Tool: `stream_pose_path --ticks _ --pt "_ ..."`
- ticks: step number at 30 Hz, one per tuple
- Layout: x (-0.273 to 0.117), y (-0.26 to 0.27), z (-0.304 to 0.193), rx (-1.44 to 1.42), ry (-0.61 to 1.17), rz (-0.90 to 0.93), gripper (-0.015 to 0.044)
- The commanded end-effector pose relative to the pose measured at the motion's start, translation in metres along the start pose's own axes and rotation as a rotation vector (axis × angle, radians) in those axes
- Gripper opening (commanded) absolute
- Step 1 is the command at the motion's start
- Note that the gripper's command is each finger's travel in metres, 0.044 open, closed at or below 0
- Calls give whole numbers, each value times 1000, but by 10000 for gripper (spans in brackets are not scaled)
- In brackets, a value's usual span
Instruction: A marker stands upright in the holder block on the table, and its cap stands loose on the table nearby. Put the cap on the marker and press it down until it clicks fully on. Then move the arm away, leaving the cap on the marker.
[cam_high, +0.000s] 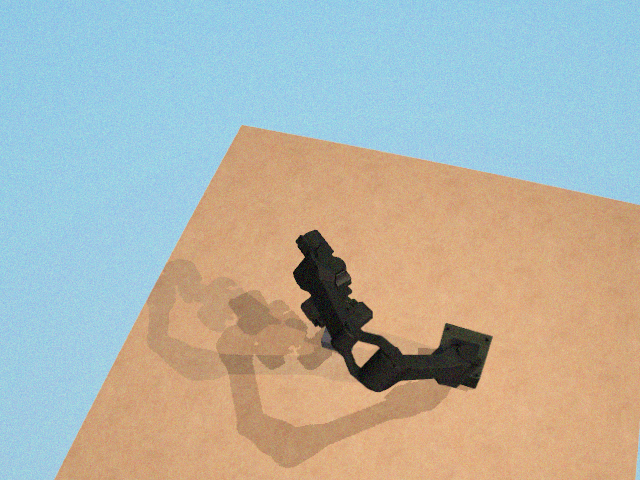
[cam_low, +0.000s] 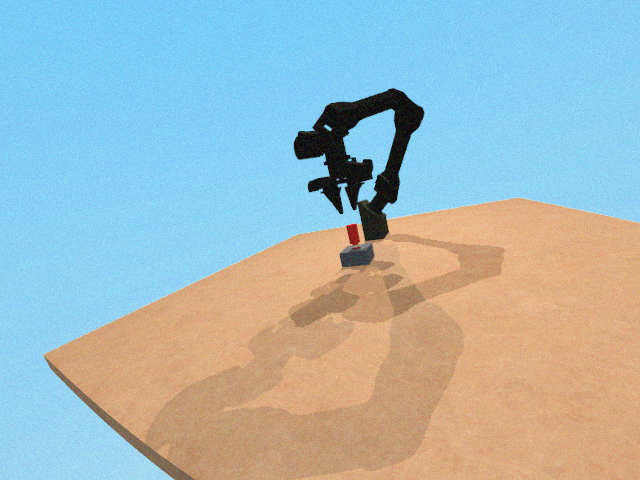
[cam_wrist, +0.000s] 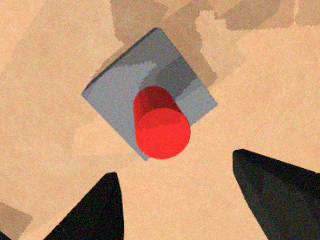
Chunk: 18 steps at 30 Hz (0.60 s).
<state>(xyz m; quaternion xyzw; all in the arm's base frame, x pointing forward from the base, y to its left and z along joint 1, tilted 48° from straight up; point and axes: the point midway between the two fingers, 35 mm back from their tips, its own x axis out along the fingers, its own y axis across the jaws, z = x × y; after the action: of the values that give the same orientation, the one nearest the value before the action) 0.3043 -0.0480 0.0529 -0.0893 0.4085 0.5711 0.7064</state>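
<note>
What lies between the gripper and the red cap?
Nothing: the exterior view shows open air between the gripper and the cap, which stands on the block.

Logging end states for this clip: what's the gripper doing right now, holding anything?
Gripper: open about halfway, holding nothing, raised above the red cap, which sits on the marker in the holder block.

Air gap between gripper (cam_low: 345, 205) and red cap (cam_low: 353, 234), holder block (cam_low: 356, 255) beneath.
</note>
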Motion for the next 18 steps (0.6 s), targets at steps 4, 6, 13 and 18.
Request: stream_pose_path --ticks 4,6,13,18 --pt "4 0 0 789 -1 -1 46" --pt "5 0 0 963 -1 -1 0" --pt "6 0 0 1026 -2 -1 0" --pt "6 0 0 1026 -2 -1 0"
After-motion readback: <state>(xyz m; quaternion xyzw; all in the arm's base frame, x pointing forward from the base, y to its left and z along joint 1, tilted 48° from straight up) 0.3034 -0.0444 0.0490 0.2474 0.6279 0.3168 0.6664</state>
